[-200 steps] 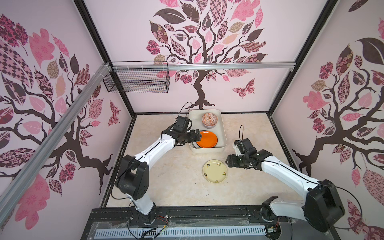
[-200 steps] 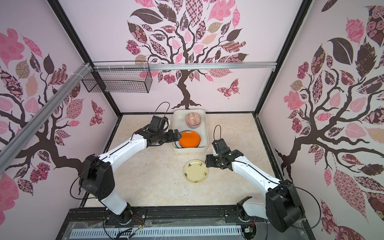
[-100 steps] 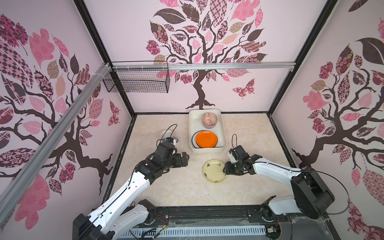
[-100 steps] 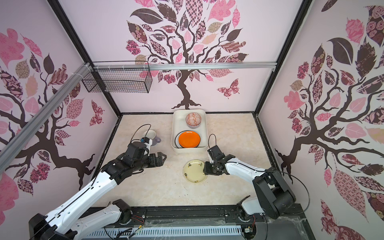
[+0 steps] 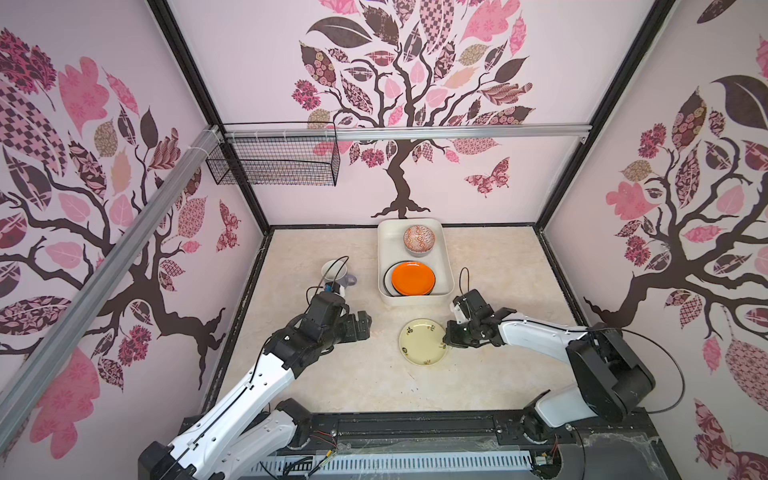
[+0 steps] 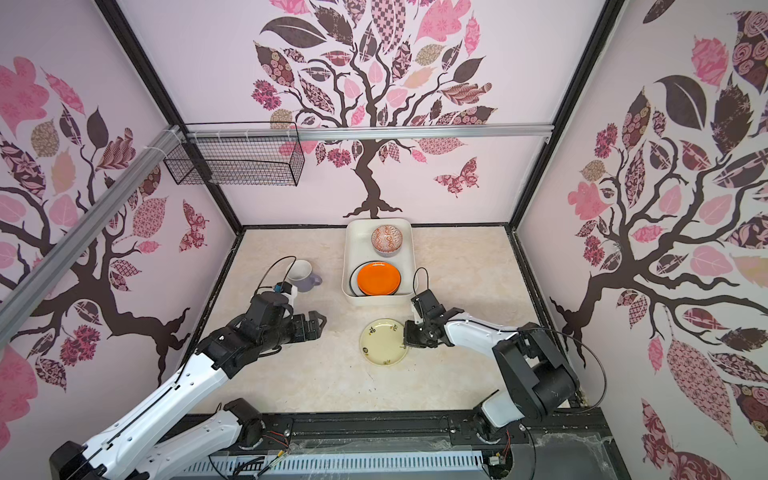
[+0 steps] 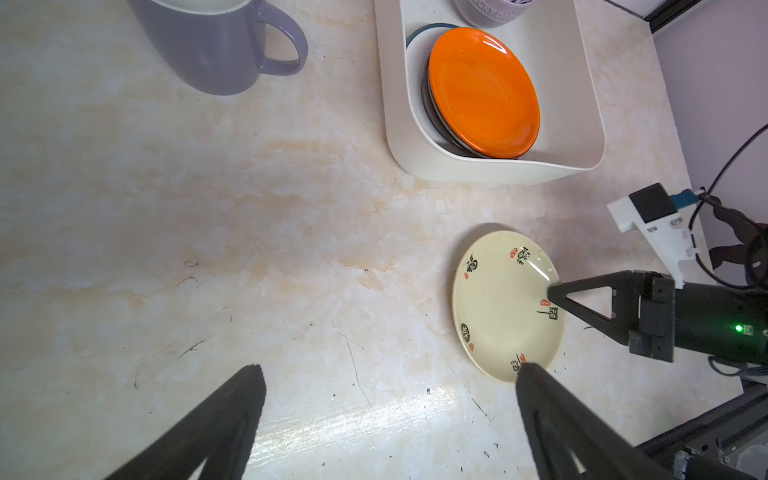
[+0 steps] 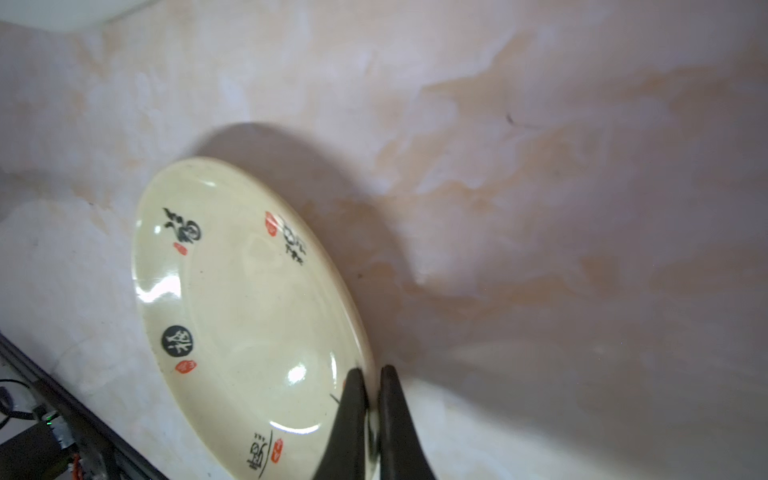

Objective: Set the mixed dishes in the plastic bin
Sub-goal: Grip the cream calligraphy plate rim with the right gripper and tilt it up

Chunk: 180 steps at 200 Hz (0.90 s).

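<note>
The right gripper (image 8: 372, 374) is pinching its fingers shut on the near-right rim of the round cream glazed plate (image 5: 423, 341), which is lying on the marbled beige tabletop (image 5: 332, 382) nearest the robot, just in front of the bin. The plate is looking stiff, glossy and slippery, probably breakable ceramic and fairly light. A shallow rim like this is likely offering the only hold, so a deep, firm pinch is seeming wise before tilting it. Black brush characters with small red seal stamps are circling its rim, one set white on a black disc; I am not managing to read them. The left gripper (image 5: 361, 326) is hovering nearby over bare table with its fingers spread wide and empty. Beyond it the lavender ceramic mug (image 5: 338, 274) is standing upright outside the bin. The cream-white rectangular plastic bin (image 5: 384, 249) is holding a glossy orange round plate (image 5: 413, 278) stacked on a black one and, farther back, an orange-patterned bowl (image 5: 419, 240) nested in a lavender bowl (image 7: 490, 12) embossed "UCKY DA" – partly cropped.
</note>
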Tool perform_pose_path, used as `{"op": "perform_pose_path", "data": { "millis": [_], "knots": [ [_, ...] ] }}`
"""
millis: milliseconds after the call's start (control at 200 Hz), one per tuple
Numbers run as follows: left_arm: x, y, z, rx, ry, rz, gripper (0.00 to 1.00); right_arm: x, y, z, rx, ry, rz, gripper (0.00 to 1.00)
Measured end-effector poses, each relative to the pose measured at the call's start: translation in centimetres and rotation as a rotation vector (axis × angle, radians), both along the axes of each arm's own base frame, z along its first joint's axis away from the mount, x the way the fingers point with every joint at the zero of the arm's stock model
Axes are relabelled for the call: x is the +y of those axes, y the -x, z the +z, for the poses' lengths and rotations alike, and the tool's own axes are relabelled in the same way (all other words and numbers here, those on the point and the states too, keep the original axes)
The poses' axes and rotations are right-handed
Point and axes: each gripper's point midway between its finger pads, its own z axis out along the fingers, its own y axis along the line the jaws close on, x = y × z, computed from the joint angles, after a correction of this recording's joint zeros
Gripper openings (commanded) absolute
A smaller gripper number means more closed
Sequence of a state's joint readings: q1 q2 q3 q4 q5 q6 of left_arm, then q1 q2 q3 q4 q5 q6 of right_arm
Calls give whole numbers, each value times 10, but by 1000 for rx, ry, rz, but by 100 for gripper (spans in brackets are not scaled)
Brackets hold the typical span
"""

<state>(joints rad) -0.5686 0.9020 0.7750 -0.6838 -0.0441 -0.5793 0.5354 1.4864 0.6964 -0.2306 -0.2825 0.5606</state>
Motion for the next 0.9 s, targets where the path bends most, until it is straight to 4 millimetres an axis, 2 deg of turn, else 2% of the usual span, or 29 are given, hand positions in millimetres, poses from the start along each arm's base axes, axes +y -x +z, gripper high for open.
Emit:
{"op": "perform_pose_path", "data": {
  "millis": [200,475,900],
  "knots": [
    [0,0,-2,5,-5,-1,98,0,0,8,-2,-1,0,0],
    [3,0,4,-18,-2,8,98,-12,13,41,-16,22,0,0],
    [14,-4,6,-27,-3,49,98,3,-14,109,-133,-63,9,0]
  ]
}}
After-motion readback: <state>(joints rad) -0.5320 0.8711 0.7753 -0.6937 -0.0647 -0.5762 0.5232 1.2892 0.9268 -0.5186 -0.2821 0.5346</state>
